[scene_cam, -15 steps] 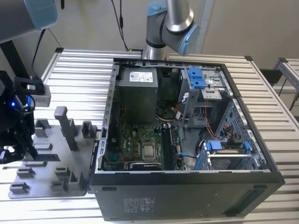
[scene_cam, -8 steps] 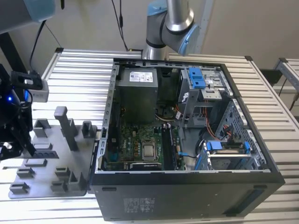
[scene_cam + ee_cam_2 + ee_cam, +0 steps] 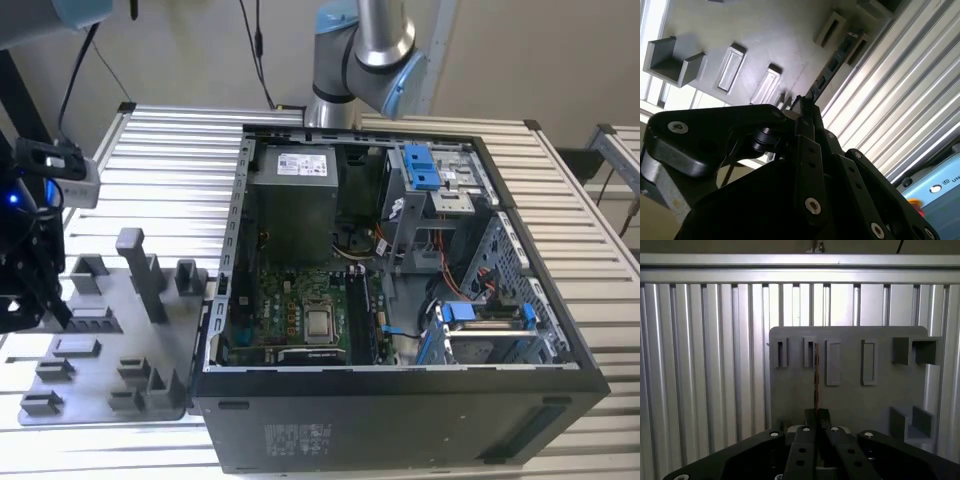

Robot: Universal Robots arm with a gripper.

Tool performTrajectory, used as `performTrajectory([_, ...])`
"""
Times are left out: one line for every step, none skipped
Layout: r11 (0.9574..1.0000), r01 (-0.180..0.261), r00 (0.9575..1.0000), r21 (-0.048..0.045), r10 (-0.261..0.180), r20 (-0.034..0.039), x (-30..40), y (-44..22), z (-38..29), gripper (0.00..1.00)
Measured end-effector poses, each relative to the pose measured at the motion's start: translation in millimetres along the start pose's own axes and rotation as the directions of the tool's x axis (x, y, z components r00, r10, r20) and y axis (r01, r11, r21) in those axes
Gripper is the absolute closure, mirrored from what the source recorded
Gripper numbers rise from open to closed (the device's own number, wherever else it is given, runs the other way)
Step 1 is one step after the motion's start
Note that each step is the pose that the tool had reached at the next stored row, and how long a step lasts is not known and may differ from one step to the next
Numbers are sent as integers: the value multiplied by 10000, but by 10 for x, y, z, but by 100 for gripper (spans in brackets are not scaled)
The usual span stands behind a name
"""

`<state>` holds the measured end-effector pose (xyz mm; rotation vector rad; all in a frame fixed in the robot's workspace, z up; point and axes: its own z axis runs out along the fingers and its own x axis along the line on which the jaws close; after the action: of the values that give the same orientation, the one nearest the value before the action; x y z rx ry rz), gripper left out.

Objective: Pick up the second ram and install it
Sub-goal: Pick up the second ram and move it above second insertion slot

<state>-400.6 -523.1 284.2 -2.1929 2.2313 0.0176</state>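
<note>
Pick-up step, I'd judge: claw (image 3: 816,413) narrow, pinched on the second ram (image 3: 816,372), which is held on edge above the grey holder (image 3: 855,405), already out of its slot; installing it calls for carrying it away from there.
</note>
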Motion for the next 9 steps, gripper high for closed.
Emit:
performTrajectory([10000,0,10000,0,0,0,0,0,-15,86])
performTrajectory([10000,0,10000,0,0,-1,0,0,-30,86])
performTrajectory([10000,0,10000,-1,0,-1,-1,0,-46,86])
performTrajectory([10000,0,10000,0,0,0,-1,0,-62,86])
performTrajectory([10000,0,10000,0,0,-1,-1,0,-79,86])
performTrajectory([10000,0,10000,0,0,0,-2,0,-96,86])
performTrajectory([10000,0,10000,0,0,0,-2,0,-115,86])
performTrajectory([10000,0,10000,0,0,-1,-2,0,-134,86])
performTrajectory([10000,0,10000,0,0,-1,-3,0,-153,86])
